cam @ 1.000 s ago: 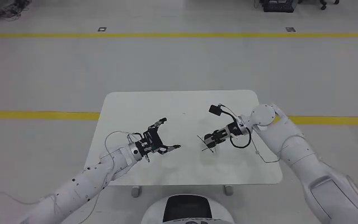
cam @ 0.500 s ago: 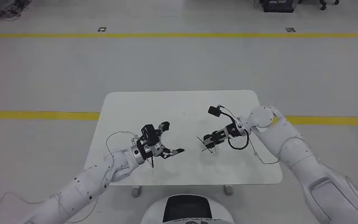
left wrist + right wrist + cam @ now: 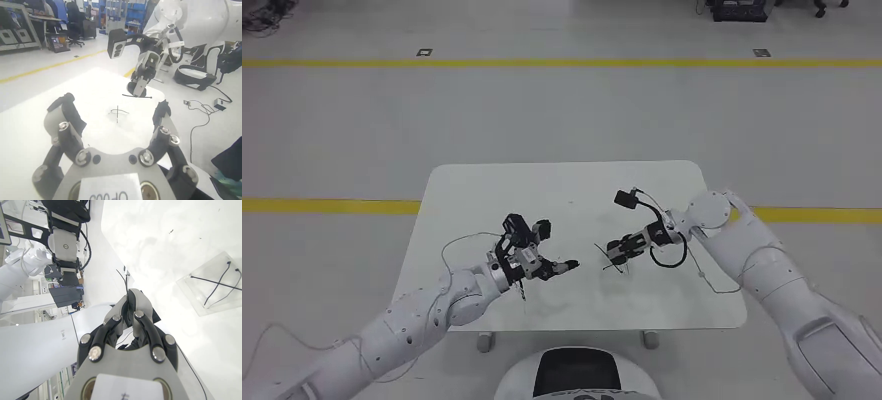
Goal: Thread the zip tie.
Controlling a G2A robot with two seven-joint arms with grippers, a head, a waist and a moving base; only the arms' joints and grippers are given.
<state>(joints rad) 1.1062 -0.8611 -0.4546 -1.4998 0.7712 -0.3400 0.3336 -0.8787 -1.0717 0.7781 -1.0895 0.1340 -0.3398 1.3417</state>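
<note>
Here, one white table (image 3: 542,190) (image 3: 32,106) (image 3: 151,237) carries everything, and two arms are over it, one from each side.

The left gripper (image 3: 554,248) (image 3: 115,101) is over the left half of the table, about midway between the front and back edges. Its two dark fingers (image 3: 71,113) are spread wide apart with nothing between them, and they point across toward the other arm.

The right gripper (image 3: 617,252) (image 3: 139,92) (image 3: 132,292) is near the middle of the table, a little toward the right edge, and is raised off the surface. Its two fingers (image 3: 140,300) are pressed together on one black zip tie (image 3: 126,95) (image 3: 122,281). They pinch it partway along its length. In the left wrist view the tie lies roughly level, with an end sticking out on either side of the fingers.

One clear sheet (image 3: 191,294) lies flat on the table near the right gripper, between the two grippers in the left wrist view.

On that sheet there are three loose zip ties (image 3: 217,282) (image 3: 117,112), all black. One is straight, and two are curved and cross over it. No gripper touches them.

That makes four zip ties in all: one held and three lying on the sheet
</note>
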